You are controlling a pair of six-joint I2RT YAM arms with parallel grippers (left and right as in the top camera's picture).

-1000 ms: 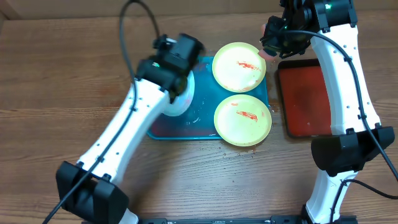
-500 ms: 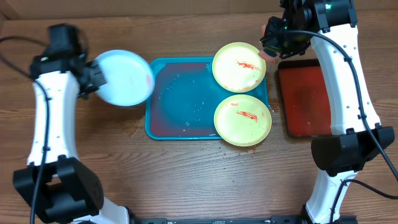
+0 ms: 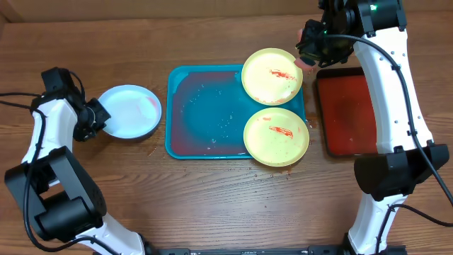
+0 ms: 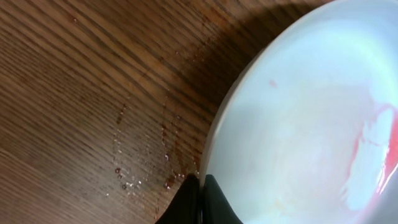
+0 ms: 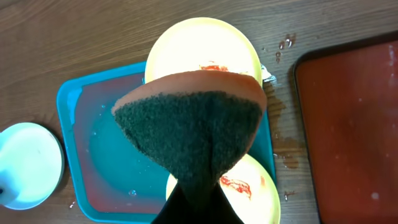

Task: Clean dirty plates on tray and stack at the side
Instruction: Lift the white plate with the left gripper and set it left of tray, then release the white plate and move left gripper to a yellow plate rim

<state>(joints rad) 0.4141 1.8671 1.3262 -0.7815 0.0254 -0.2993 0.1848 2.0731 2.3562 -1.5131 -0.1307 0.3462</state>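
Note:
The mint-blue plate (image 3: 129,111) lies on the wood left of the turquoise tray (image 3: 205,106), with a faint pink smear. My left gripper (image 3: 95,117) is shut on its left rim; in the left wrist view the fingertips (image 4: 200,185) pinch the plate's edge (image 4: 311,112). Two yellow-green plates with red sauce sit at the tray's right end, one at the back (image 3: 272,76) and one at the front (image 3: 276,137). My right gripper (image 3: 310,51) hovers by the back plate, shut on a sponge (image 5: 193,130) with its green scouring side facing the camera.
A smaller red tray (image 3: 350,113) with a black rim lies right of the turquoise tray. Water droplets and reddish drips dot the wood (image 4: 143,174) beside the mint plate and near the tray's front edge. The tray floor holds reddish water.
My left arm swung left with the mint-blue plate, from over the tray to the wood left of it, and brought it down. The right arm and sponge have not moved.

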